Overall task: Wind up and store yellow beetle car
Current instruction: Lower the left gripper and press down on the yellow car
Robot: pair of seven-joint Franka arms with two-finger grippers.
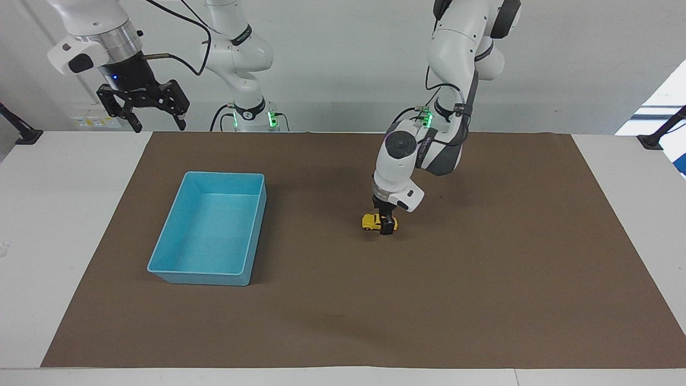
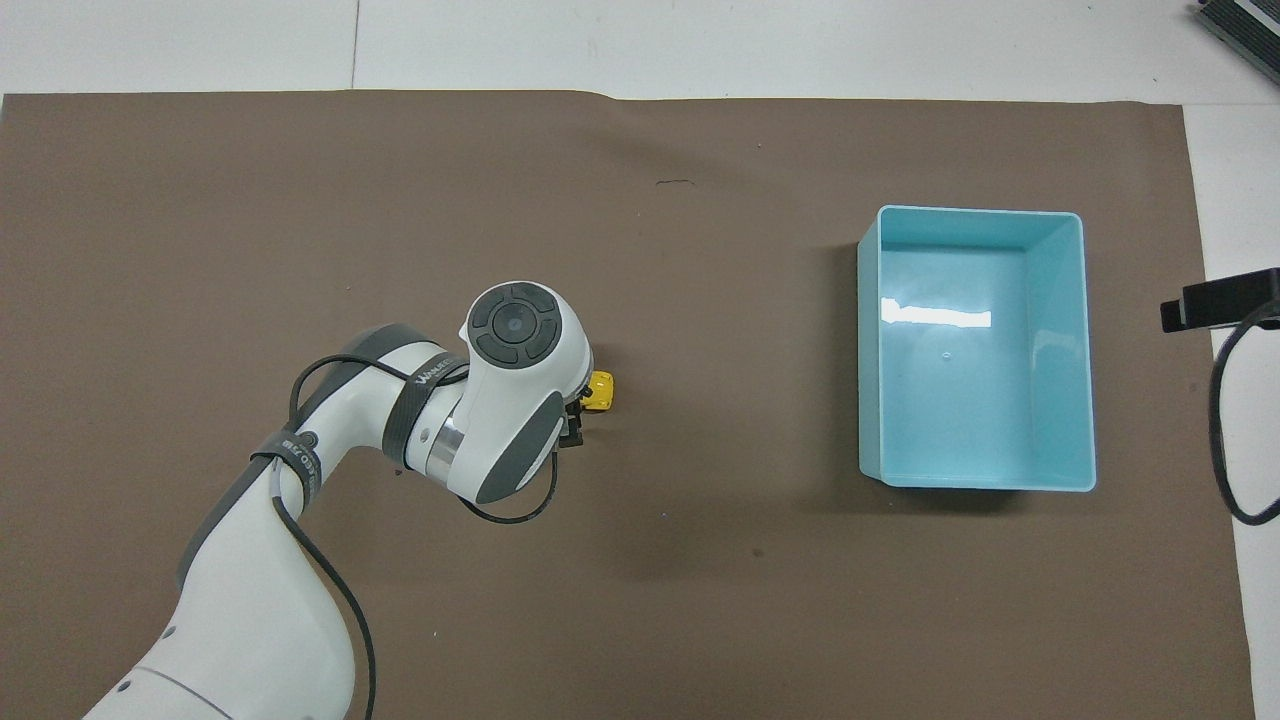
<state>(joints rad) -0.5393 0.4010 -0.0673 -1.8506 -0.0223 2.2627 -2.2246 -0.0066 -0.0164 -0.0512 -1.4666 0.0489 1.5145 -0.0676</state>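
The yellow beetle car [image 1: 371,221] stands on the brown mat [image 1: 482,279], near the middle of the table; only its end toward the bin shows in the overhead view [image 2: 601,390]. My left gripper [image 1: 387,227] is down at the car's middle and straddles it, with the wrist covering most of the car from above [image 2: 574,428]. The light-blue bin [image 1: 252,236] stands empty on the mat toward the right arm's end [image 2: 872,350]. My right gripper [image 1: 159,124] is open and empty, and waits high above the table's edge by its base.
The brown mat covers most of the white table [image 1: 48,225]. A black clamp stand [image 1: 24,134] sits at the right arm's end and another [image 1: 656,136] at the left arm's end.
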